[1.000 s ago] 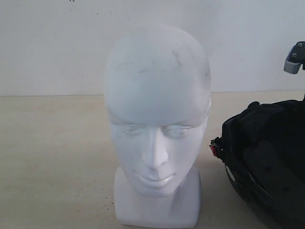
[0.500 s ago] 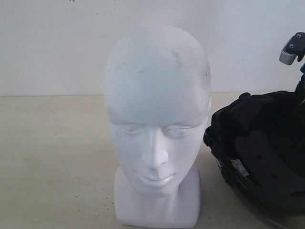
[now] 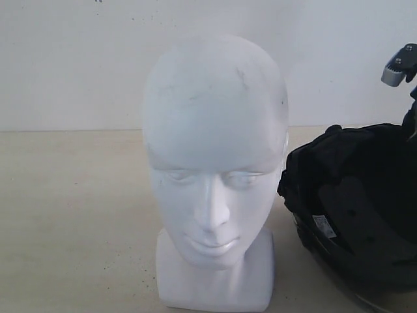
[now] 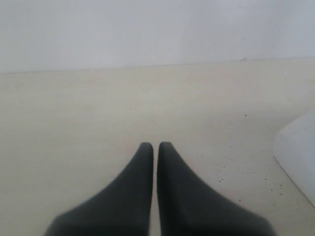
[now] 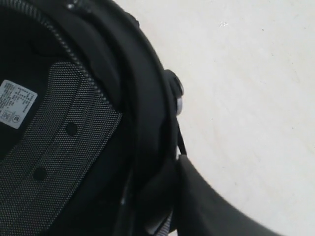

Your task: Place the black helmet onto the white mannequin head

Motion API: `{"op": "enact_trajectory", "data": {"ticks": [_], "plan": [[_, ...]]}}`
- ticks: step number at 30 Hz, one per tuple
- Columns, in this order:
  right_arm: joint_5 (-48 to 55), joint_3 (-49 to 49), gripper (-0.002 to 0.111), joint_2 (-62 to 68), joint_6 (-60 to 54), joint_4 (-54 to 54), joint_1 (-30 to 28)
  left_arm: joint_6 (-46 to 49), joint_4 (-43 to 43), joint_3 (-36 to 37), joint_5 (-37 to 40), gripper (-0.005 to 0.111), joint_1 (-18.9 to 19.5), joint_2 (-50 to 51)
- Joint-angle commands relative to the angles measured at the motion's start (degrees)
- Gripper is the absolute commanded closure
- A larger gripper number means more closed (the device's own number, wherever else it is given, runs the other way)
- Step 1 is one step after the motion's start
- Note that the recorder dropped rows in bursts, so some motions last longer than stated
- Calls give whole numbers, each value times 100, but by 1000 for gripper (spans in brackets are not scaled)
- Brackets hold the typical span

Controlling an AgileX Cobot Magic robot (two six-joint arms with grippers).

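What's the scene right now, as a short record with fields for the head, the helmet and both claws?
head: upright on the table, bare, facing the exterior camera
helmet: right of the head, not on it; padded inside and label face the camera
left claw: shut, empty, low over the table
right claw: shut on the helmet's rim
task: not done

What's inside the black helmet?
Inside the helmet you can see dark grey padding with little holes and a small white label. The deepest part is too dark to make out, and the picture's edge cuts off the rest.
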Motion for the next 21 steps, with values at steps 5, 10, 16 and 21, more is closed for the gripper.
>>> {"op": "enact_trajectory", "data": {"ticks": [5,10,16,21], "plan": [[-191,-20,65,-55,311,103,-13,-56,9,17,-7,102,19,-18],[-226,-20,65,-55,322,80,-13,-56,9,17,-7,102,19,-18],[-279,-20,65,-91,357,80,-13,-56,9,17,-7,102,19,-18],[-572,-29,65,-388,357,80,-13,-56,9,17,-7,102,19,-18]]}}
